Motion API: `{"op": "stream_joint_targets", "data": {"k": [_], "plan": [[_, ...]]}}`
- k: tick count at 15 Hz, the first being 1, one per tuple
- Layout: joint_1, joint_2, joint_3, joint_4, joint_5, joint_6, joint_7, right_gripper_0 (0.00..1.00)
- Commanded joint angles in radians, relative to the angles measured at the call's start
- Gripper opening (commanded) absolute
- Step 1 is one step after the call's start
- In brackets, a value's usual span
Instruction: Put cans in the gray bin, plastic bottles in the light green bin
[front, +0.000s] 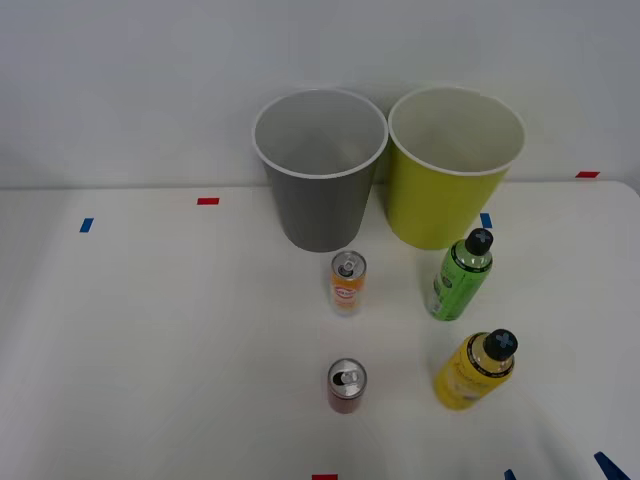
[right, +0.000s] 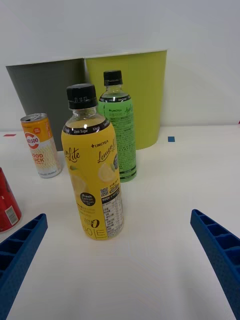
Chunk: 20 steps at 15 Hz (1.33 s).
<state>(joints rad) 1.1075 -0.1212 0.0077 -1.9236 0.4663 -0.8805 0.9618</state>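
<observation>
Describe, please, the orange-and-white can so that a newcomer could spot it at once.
Find the gray bin at the table's back. The orange-and-white can stands upright just in front of it. It is shorter than the bottles, and the dark red can stands nearer the robot.

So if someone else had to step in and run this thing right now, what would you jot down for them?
Right gripper: open, holding nothing, lined up on the yellow-label bottle just ahead of it.
All upright on the table: yellow-label bottle, green-label bottle, orange-and-white can, dark red can.
Gray bin and light green bin stand side by side at the back.
Done: nothing sorted yet.
Left: both cans into the gray bin, both bottles into the light green one, likely the yellow-label bottle first.
</observation>
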Motion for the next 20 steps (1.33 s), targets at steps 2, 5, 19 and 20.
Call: {"op": "stream_joint_targets", "data": {"k": [2,5,19,20], "plan": [[0.0,0.0,0.0,0.0,0.0,0.0,0.0,1.0],[0.0,0.0,0.0,0.0,0.0,0.0,0.0,1.0],[0.0,0.0,0.0,0.0,0.0,0.0,0.0,1.0],[0.0,0.0,0.0,0.0,0.0,0.0,0.0,1.0]]}}
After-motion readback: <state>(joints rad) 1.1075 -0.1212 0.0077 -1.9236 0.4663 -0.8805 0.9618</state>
